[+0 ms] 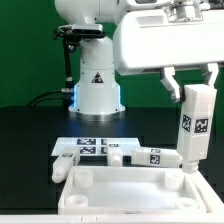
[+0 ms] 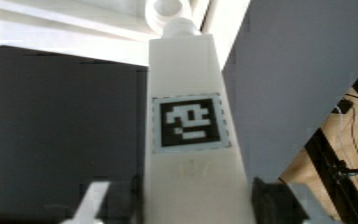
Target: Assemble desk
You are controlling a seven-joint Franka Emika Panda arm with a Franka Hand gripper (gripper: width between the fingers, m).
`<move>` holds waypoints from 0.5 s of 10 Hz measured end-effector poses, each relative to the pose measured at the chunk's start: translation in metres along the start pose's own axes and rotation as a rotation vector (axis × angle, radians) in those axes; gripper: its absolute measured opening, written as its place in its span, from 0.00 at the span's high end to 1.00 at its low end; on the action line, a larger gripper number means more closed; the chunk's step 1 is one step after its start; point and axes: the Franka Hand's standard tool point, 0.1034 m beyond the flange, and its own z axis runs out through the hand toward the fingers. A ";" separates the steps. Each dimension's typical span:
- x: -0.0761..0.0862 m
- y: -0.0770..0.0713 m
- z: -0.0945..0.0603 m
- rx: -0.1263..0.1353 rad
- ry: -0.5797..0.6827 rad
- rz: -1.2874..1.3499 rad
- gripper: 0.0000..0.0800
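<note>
the end effector (image 1: 192, 92) is clenched on one leg (image 1: 193, 125), held upright at the frame's right, its lower end above the near right corner of the tabletop (image 1: 110, 195), which lies along the frame's bottom. if the leg descends tilted or off-centre, it could jam on the rim or shove the panel. count: one tabletop, one held leg, seemingly three loose legs (image 1: 150, 156) on the counter (image 1: 30, 130).

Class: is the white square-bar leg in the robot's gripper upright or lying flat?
Upright, slightly tilted: the white plastic square-bar leg hangs end-down from the two-finger gripper.
</note>
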 end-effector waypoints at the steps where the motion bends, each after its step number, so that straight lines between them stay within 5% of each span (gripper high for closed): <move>1: -0.001 0.003 0.008 0.000 -0.008 0.004 0.64; 5: -0.005 0.006 0.028 -0.003 0.003 0.008 0.64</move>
